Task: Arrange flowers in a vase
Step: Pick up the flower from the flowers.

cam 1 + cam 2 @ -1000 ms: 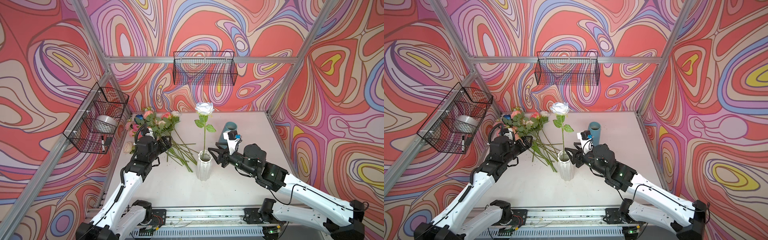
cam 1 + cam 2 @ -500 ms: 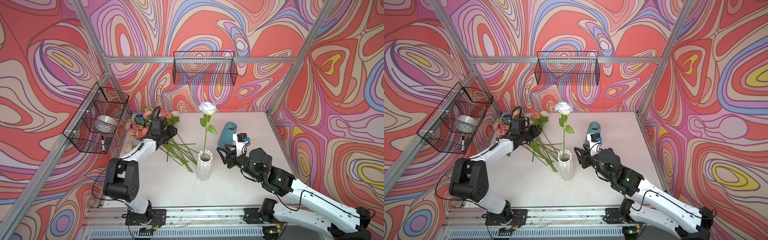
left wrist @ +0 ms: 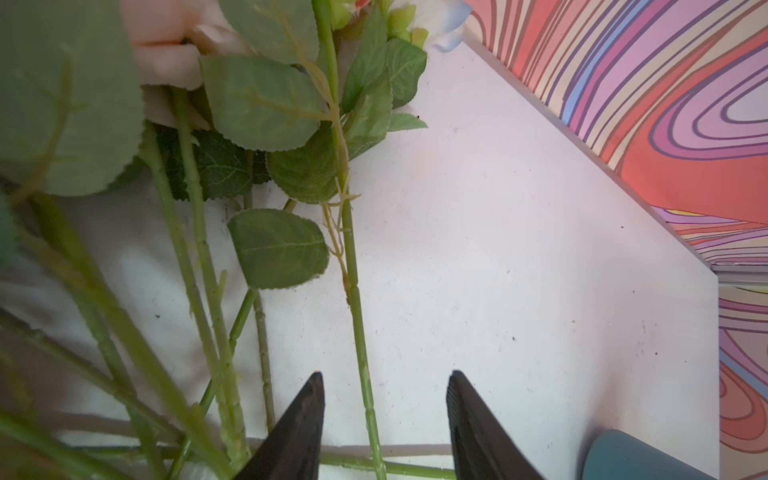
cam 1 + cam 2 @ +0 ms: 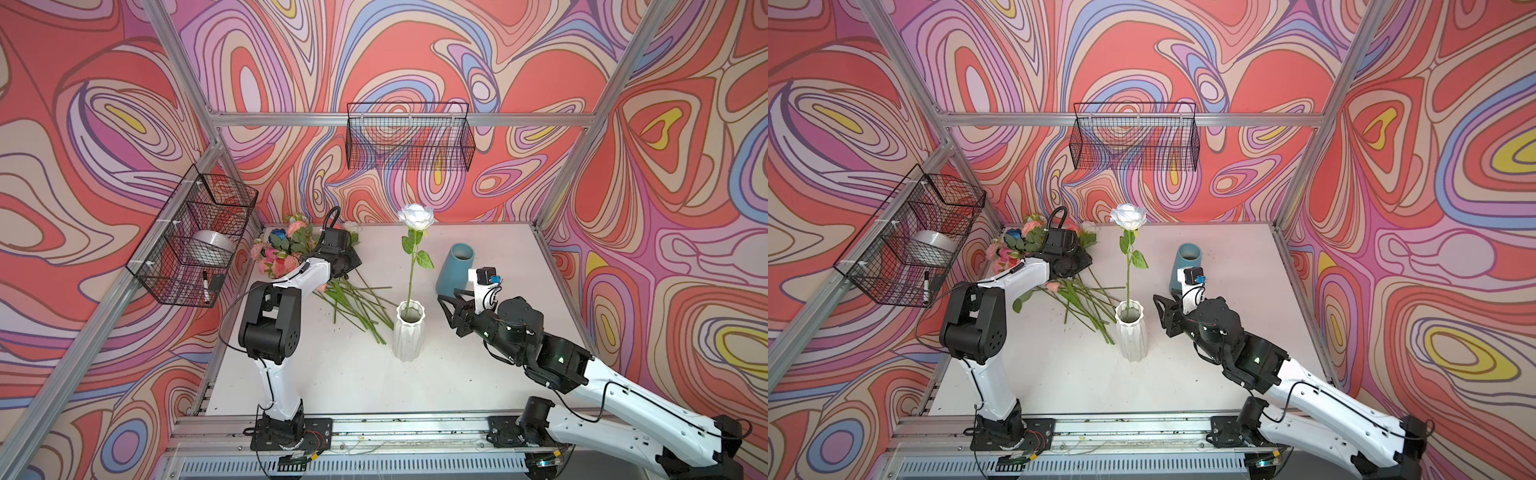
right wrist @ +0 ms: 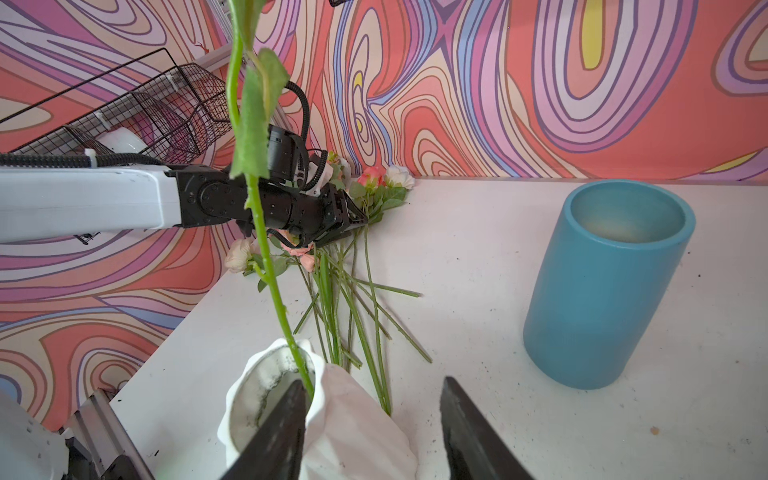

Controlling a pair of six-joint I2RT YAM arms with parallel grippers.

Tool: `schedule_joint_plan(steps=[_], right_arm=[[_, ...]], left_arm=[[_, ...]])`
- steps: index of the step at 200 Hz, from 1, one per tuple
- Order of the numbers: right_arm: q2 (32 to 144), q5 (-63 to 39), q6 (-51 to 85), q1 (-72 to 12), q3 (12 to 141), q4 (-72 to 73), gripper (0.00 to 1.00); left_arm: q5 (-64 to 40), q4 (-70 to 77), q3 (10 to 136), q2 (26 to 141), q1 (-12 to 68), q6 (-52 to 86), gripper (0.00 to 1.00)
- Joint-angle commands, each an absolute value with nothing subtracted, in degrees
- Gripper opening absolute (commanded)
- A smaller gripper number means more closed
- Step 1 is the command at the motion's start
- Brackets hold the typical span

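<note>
The right gripper (image 5: 372, 381) is up front, jaws about half apart, nothing in them, hovering above the counter (image 4: 353, 374). Just to its left stands the white vase (image 4: 409, 336), near one finger, with a gap showing in both top views. One white rose (image 4: 415, 216) stands in it, its stalk upright, bloom well above the gripper. Beyond the gripper, a touch to its right, a blue cup (image 5: 602, 291) stands apart from it. Farther out on the left side, the left gripper (image 3: 385, 374) sits low over the counter, jaws about half apart, straddling a single green stem (image 3: 353, 299): it runs between the fingers, nearer one, a gap either side, so no grip. The other flowers (image 4: 282, 253) lie heaped to that gripper's left and beyond it, pink, peach and one deep blue, stalks fanning from under it toward the vase. Farthest off, past that gripper, a wire basket (image 4: 409, 141) hangs on the back wall.
</note>
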State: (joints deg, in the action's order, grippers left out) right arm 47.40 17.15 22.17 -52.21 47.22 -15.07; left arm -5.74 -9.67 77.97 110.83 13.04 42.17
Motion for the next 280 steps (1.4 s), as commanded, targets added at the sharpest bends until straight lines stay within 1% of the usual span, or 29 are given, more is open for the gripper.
schedule_joint_plan(steps=[1, 22, 41, 61, 79, 126, 158, 218, 250, 280], right_arm=[[47.3, 18.4, 22.3, -52.5, 47.5, -16.3, 0.53], [47.5, 18.7, 22.5, -52.5, 47.5, -16.6, 0.53], [47.5, 18.9, 22.6, -52.5, 47.5, -16.8, 0.53], [47.5, 19.2, 22.7, -52.5, 47.7, -17.3, 0.53], [47.3, 19.5, 22.7, -52.4, 47.7, -17.6, 0.53], [47.7, 19.6, 23.0, -52.5, 47.9, -17.6, 0.53], [47.6, 19.7, 23.0, -52.5, 48.2, -17.7, 0.53], [46.5, 20.2, 23.0, -52.4, 49.1, -19.1, 0.54], [45.6, 20.4, 22.6, -52.5, 49.6, -19.4, 0.55], [45.2, 20.3, 21.7, -52.4, 51.2, -20.3, 0.56]], left_arm=[[-5.3, -10.1, 79.4, 113.5, 13.4, 42.0, 0.48], [-6.9, -8.3, 79.8, 115.5, 13.5, 42.8, 0.46], [-7.2, -8.2, 80.8, 117.3, 13.7, 42.9, 0.41], [-7.0, -8.3, 81.4, 118.5, 13.8, 42.8, 0.31], [-6.9, -7.6, 80.9, 118.2, 13.7, 43.1, 0.20], [-8.4, -2.7, 79.3, 115.0, 13.7, 45.1, 0.00], [-8.5, 1.9, 78.3, 111.7, 13.7, 46.1, 0.00], [-6.6, 9.9, 77.3, 98.0, 13.7, 42.9, 0.00], [-4.3, 8.5, 77.3, 88.8, 13.7, 38.8, 0.00], [-2.2, 3.3, 76.7, 79.2, 13.7, 33.7, 0.00]])
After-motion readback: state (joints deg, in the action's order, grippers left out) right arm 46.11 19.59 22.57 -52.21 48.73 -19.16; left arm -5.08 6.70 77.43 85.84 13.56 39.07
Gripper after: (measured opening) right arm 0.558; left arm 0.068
